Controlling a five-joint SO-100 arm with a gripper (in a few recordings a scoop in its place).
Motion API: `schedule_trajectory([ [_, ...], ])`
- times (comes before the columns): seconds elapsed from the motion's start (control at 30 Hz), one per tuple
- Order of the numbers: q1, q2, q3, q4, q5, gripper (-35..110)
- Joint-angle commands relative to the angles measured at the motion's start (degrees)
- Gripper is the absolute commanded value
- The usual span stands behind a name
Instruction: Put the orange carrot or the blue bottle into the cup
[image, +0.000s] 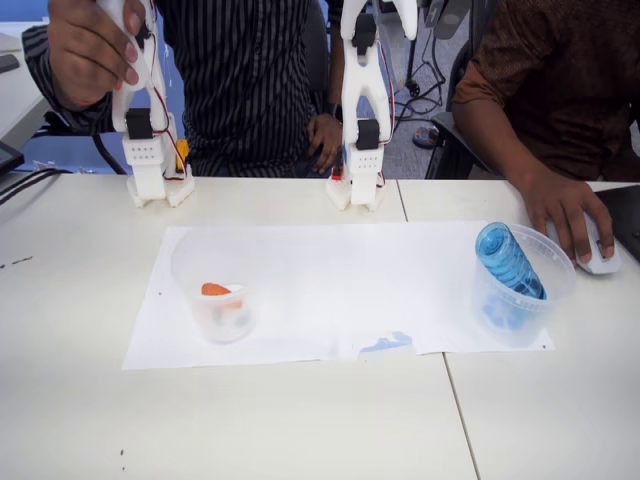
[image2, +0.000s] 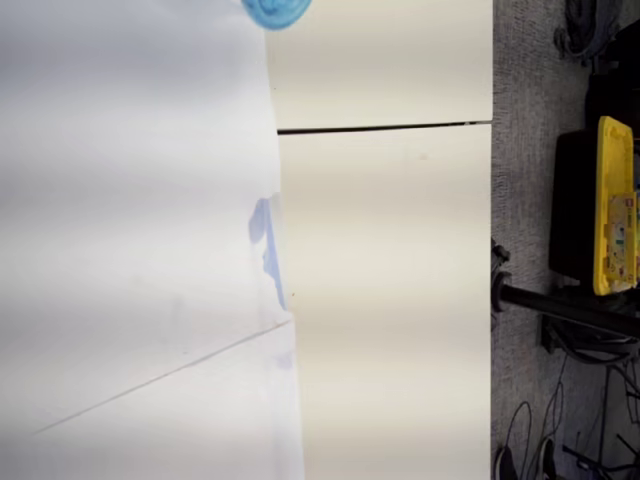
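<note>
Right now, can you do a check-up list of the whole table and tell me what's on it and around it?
Surface: white table with a white paper sheet on it; a seam runs between the table sections.
Job's things: orange carrot lies inside the left clear cup in the fixed view; blue bottle leans tilted inside the right cup with the blue symbol.
Clutter: small blue mark at the paper's front edge.
End effector: cannot tell its state.
Cables: red wires on the arm; cables on the floor.
Surroundings: two people behind the table; one hand rests on the table near the right cup.
</note>
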Motion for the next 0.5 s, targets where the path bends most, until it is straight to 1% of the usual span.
schedule_trajectory([
  [0.0,0.1,7.6,7.2,-1.6,0.4,42],
  [0.27,0.4,22.4,29.1,-14.3,0.2,42],
  [0.33,0.4,25.2,33.9,-18.4,-1.7,42],
  [0.47,0.4,28.5,42.7,-26.1,-8.8,42],
])
